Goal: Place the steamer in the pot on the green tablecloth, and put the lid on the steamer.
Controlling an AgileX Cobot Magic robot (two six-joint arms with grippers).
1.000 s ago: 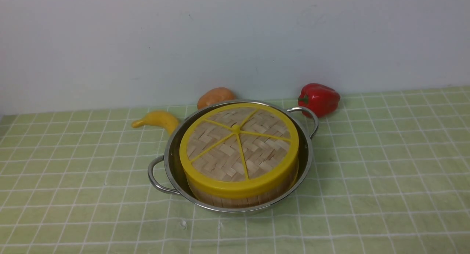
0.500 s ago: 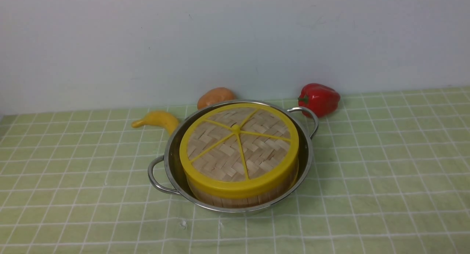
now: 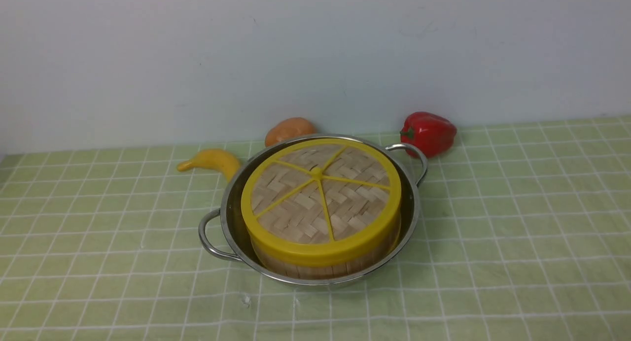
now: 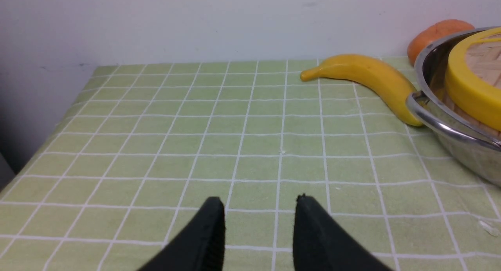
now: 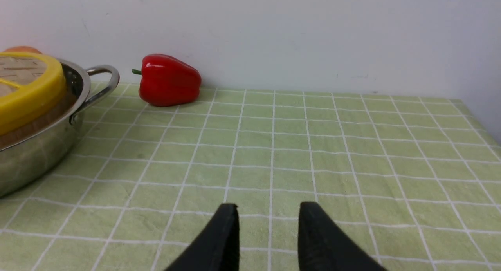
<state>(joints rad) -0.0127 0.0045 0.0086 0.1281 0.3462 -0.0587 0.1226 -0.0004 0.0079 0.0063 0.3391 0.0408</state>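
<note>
1. Steamer (image 3: 323,264): seated inside pot (image 3: 229,218) on green tablecloth (image 3: 493,232), only its side slats visible.
2. Lid (image 3: 320,198): resting flat on steamer, rim aligned all round.
3. Left gripper (image 4: 259,224): spread, empty, over bare cloth, apart from pot.
4. Right gripper (image 5: 268,228): spread, empty, likewise clear.
5. Judged complete: both placements done, nothing left but parking arms.

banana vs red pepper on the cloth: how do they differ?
The banana is yellow, long and curved; the red pepper is glossy red and blocky. The banana lies on the robot's left of the pot with one end against the pot's wall; the red pepper sits to the right, apart from the pot, near its handle. Both rest on the green tablecloth near the back wall.
</note>
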